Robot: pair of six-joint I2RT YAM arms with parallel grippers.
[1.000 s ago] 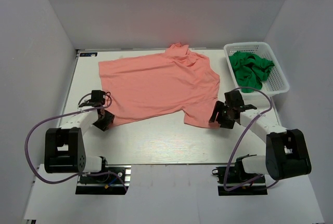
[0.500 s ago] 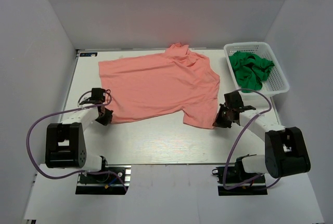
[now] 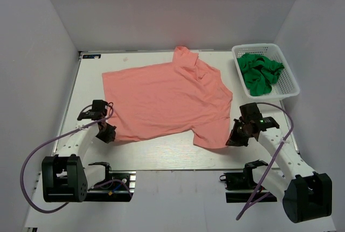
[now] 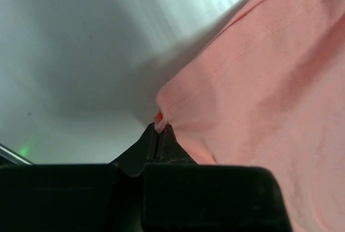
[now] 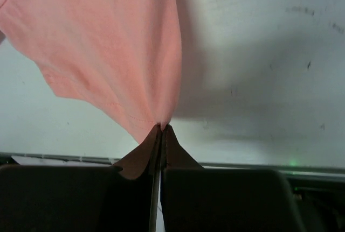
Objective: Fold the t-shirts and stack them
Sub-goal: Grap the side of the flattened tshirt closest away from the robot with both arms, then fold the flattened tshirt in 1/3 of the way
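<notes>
A salmon-pink t-shirt lies spread over the middle of the white table. My left gripper is shut on its near-left corner; in the left wrist view the cloth bunches right at the pinched tips of the left gripper. My right gripper is shut on the near-right sleeve edge. From the right gripper, in the right wrist view, the pink cloth fans up, lifted off the table. A bright green t-shirt lies crumpled in the basket.
A white lattice basket stands at the back right, holding the green garment. The table's front edge runs just behind both arm bases. Grey walls close in the left, right and back sides.
Both grippers have closed on the pink shirt's near corners. Both arms have drawn back toward the front edge, pulling the shirt's near edge with them and spreading it.
</notes>
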